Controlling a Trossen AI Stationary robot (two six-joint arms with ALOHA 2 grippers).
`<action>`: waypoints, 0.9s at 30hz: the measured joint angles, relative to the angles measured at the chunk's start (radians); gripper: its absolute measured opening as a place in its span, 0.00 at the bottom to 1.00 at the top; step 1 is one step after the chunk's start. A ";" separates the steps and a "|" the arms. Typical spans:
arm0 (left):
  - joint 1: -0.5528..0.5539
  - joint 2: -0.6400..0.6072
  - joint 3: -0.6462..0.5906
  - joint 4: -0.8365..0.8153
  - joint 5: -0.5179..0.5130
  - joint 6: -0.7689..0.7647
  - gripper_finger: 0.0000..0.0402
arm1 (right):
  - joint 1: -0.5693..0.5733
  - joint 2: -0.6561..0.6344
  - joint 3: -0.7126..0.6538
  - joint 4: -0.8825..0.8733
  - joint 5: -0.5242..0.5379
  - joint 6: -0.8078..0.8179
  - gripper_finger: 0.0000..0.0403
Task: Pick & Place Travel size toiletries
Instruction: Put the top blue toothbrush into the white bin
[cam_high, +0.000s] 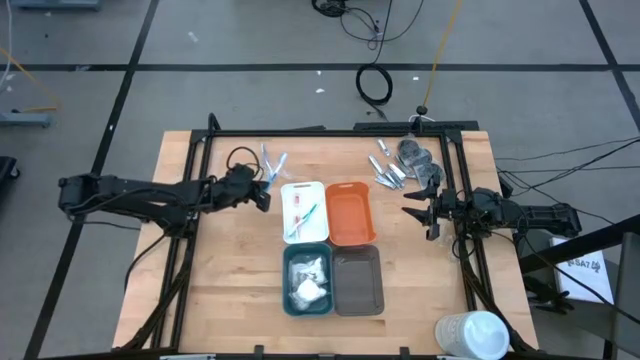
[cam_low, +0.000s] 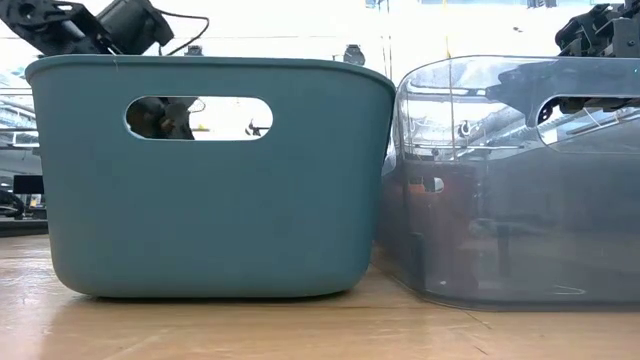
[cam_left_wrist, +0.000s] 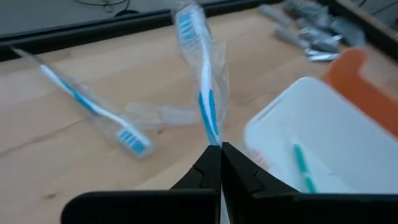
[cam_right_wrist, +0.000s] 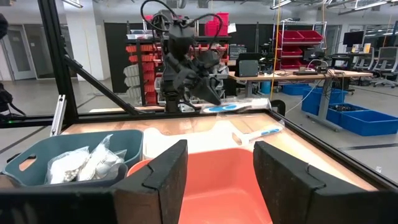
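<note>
In the left wrist view, the left gripper (cam_left_wrist: 220, 155) is seen nearest, clenched on a clear-wrapped blue toothbrush (cam_left_wrist: 208, 93) lifted beside the white tray (cam_left_wrist: 292, 134); the carry step is judged under way. A short move over that tray and a release are called for next. Farther off, the right gripper (cam_right_wrist: 214, 171) waits with jaws apart and empty to the right of the orange tray (cam_right_wrist: 224, 180).

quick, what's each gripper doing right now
left gripper: closed on a blue wrapped toothbrush, lifted beside the white tray.
right gripper: open, empty, to the right of the orange tray.
</note>
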 joint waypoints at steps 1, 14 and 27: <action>-0.011 -0.013 0.000 0.001 -0.004 -0.010 0.00 | 0.000 0.000 0.000 0.000 0.000 0.000 0.43; -0.178 0.007 0.000 0.243 -0.023 -0.001 0.00 | 0.000 0.000 0.000 0.000 0.000 0.000 0.43; -0.309 0.199 0.000 0.483 -0.022 0.002 0.00 | 0.000 0.000 0.000 0.000 0.000 0.000 0.43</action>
